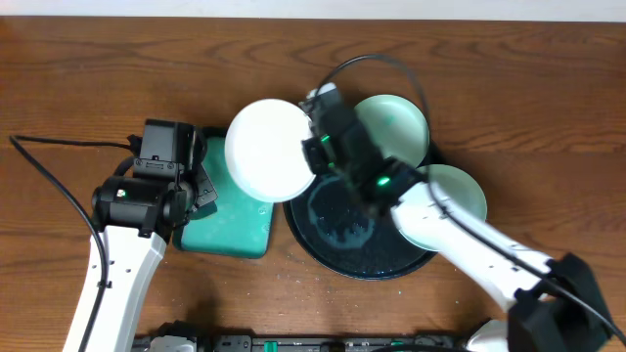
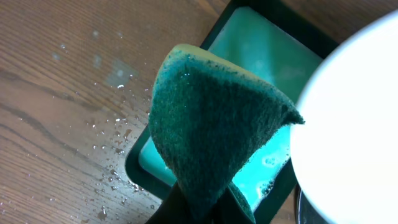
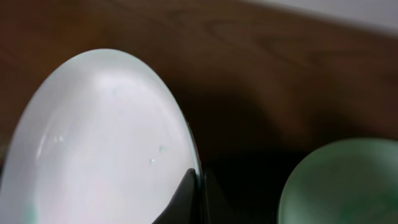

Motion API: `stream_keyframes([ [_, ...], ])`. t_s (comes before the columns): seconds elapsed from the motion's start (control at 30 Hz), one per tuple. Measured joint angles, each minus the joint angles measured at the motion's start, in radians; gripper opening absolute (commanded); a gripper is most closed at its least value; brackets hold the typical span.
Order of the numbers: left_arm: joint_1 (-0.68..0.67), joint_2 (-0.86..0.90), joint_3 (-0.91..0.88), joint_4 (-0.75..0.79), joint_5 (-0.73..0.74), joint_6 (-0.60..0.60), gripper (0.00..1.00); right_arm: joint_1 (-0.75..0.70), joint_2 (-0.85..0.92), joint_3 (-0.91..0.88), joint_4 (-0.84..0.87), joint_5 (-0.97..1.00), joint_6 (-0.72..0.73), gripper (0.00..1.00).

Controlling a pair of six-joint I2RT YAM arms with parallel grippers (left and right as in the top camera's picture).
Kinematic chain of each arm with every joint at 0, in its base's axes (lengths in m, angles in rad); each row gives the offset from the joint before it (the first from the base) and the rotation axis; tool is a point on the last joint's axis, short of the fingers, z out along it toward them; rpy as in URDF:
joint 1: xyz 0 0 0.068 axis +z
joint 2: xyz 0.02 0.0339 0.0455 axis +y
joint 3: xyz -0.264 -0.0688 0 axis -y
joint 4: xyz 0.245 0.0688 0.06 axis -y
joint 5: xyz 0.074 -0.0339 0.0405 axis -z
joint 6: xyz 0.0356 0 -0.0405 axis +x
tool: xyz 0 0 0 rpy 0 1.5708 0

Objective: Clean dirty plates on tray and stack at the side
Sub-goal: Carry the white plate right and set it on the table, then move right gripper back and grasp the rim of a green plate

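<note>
Wooden table (image 1: 98, 78), black tray (image 1: 377, 259), white plate (image 1: 269, 150)

A dark green scouring sponge (image 2: 211, 124) with a yellow edge hangs folded above a shallow black rectangular basin (image 2: 132, 168) of teal liquid on the wooden counter (image 1: 98, 59), water droplets (image 2: 115, 121) speckling the wood beside it, a black cable (image 1: 68, 143) trailing nearby

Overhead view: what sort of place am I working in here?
Likely a lab bench dishwashing setup, not a real kitchen: a wooden table, a black tray holding mint plates, a tub of teal wash water, and a green sponge in the left hand. No sink shows.
</note>
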Motion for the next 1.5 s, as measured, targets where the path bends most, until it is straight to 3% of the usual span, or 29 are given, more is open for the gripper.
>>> stream_keyframes([
  [0.17, 0.000, 0.000, 0.000, 0.001, 0.002, 0.000, 0.07, -0.237, -0.163, -0.001, -0.145, -0.207, 0.061, 0.01],
  [0.33, 0.000, 0.000, 0.000, 0.001, 0.003, 0.000, 0.07, -0.614, -0.339, 0.009, -0.381, -0.096, 0.183, 0.01],
  [0.5, 0.001, 0.000, 0.000, 0.001, 0.003, 0.000, 0.07, -0.955, -0.303, 0.009, -0.528, 0.074, 0.264, 0.01],
  [0.7, 0.001, 0.000, 0.000, 0.001, 0.003, 0.000, 0.07, -1.159, -0.153, 0.008, -0.547, 0.144, 0.286, 0.01],
  [0.9, 0.001, 0.000, 0.000, 0.000, 0.002, 0.000, 0.07, -1.203, 0.024, 0.007, -0.600, 0.155, 0.290, 0.01],
  [0.93, 0.001, 0.000, 0.000, 0.000, 0.003, 0.000, 0.07, -1.202, 0.047, 0.007, -0.604, 0.151, 0.290, 0.07],
  [1.0, 0.001, 0.000, 0.000, 0.000, 0.003, 0.000, 0.07, -1.196, 0.084, 0.006, -0.604, 0.138, 0.282, 0.36],
  [1.07, 0.001, 0.000, 0.000, 0.000, 0.003, 0.000, 0.07, -1.184, 0.098, 0.006, -0.605, 0.128, 0.271, 0.43],
  [1.27, 0.001, 0.000, 0.000, 0.001, 0.003, 0.000, 0.07, -1.158, 0.041, 0.006, -0.644, -0.007, 0.219, 0.46],
  [1.37, 0.001, 0.000, 0.000, 0.002, 0.003, 0.000, 0.07, -1.086, -0.037, 0.007, -0.737, -0.170, 0.136, 0.48],
  [1.5, 0.001, 0.000, 0.000, 0.002, 0.003, 0.000, 0.07, -0.969, -0.049, -0.008, -0.778, -0.236, 0.055, 0.55],
])
